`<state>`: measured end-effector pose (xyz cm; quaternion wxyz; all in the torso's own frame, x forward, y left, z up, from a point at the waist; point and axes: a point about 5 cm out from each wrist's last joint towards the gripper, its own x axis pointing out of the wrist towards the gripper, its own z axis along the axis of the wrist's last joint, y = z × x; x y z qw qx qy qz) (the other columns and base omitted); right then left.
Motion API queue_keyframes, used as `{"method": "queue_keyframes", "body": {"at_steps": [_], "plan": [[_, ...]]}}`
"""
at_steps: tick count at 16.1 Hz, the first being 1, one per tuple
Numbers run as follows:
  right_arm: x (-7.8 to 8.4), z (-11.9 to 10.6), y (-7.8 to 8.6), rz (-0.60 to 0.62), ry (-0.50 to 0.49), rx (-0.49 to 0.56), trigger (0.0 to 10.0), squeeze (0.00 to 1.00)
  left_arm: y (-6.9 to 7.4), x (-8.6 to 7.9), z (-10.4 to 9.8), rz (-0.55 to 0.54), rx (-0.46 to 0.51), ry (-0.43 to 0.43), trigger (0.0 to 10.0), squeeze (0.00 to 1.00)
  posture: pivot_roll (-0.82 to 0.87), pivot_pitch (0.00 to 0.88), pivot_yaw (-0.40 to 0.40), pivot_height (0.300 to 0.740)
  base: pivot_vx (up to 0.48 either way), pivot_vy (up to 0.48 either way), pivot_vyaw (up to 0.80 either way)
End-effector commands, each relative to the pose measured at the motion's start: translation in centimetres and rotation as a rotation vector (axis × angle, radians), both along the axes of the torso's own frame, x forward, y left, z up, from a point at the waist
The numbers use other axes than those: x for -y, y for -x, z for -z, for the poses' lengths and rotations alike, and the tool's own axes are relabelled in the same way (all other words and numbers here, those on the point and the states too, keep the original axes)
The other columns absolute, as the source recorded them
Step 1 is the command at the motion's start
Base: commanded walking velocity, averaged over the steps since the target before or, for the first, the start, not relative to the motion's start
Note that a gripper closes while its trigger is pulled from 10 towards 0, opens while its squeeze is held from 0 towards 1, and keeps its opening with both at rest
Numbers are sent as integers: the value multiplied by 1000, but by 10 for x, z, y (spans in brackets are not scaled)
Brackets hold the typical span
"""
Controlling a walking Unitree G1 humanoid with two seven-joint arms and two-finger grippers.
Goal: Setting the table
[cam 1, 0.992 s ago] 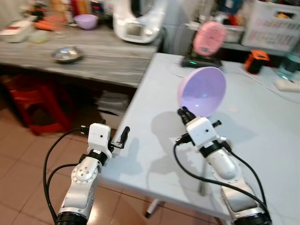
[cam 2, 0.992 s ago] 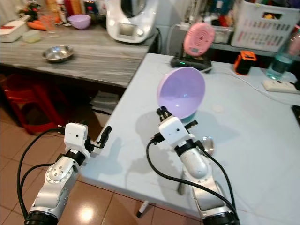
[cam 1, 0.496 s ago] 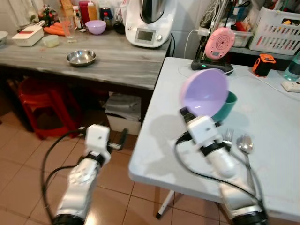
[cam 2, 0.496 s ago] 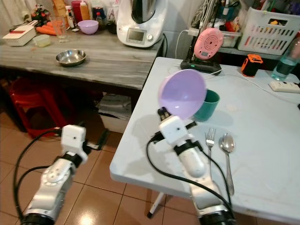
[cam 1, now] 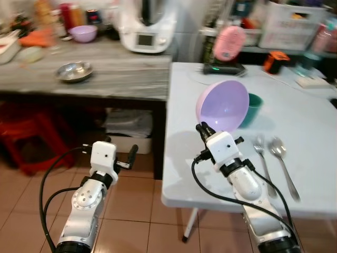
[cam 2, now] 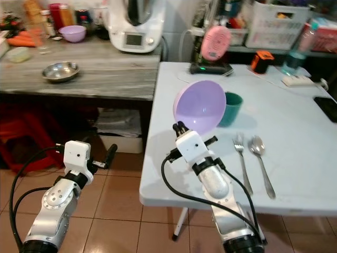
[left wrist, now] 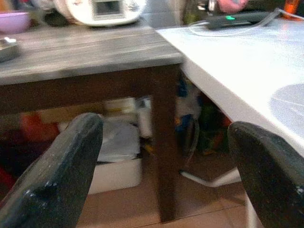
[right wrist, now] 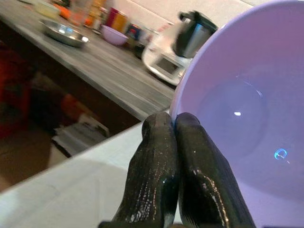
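Observation:
My right gripper [cam 1: 203,128] is shut on the rim of a lilac bowl [cam 1: 223,106], holding it tilted on edge above the white table [cam 1: 310,121]; the bowl's hollow [right wrist: 247,114] faces me and the pinched fingers [right wrist: 164,156] grip its edge. Behind the bowl stands a teal cup [cam 1: 254,108]. A fork [cam 1: 261,158] and a spoon [cam 1: 281,161] lie side by side on the table to the right. My left gripper [cam 1: 130,157] hangs open off the table's left edge, over the floor, with nothing between its fingers [left wrist: 57,175].
A grey wooden counter [cam 1: 105,74] runs along the left with a steel bowl [cam 1: 73,70], a second lilac bowl [cam 1: 83,33] and a white kitchen machine [cam 1: 142,26]. At the table's far end are a pink device [cam 1: 228,45], cables and a white basket [cam 1: 289,18]. Tiled floor [cam 1: 137,232] lies below.
The camera has shifted and the view swung; the table now sits further right. My right gripper still holds the bowl tilted above the table. The left arm stays low.

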<state>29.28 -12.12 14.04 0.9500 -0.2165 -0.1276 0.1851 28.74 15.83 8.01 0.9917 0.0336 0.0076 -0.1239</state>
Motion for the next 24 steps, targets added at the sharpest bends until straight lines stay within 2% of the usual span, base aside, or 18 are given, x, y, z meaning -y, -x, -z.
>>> {"method": "queue_keyframes", "body": {"at_steps": [1, 14, 21, 24], "plan": [[5, -3, -3, 17, -7, 10, 10000, 0, -1, 6, -1, 22, 3, -2, 10000, 0, 3, 0, 17, 740, 0, 322, -506], [10, -1, 1, 39, -5, 18, 10000, 0, -5, 8, -3, 26, 10, -4, 10000, 0, -4, 0, 31, 740, 0, 341, -620], [7, 0, 1, 37, 12, 27, 10000, 0, -7, 5, -5, 15, 22, -8, 10000, 0, 5, 0, 34, 740, 0, 382, 0], [7, 0, 1, 38, 9, 26, 10000, 0, -8, 4, -5, 7, 24, -15, 10000, 0, 7, 0, 33, 740, 0, 395, 800]]}}
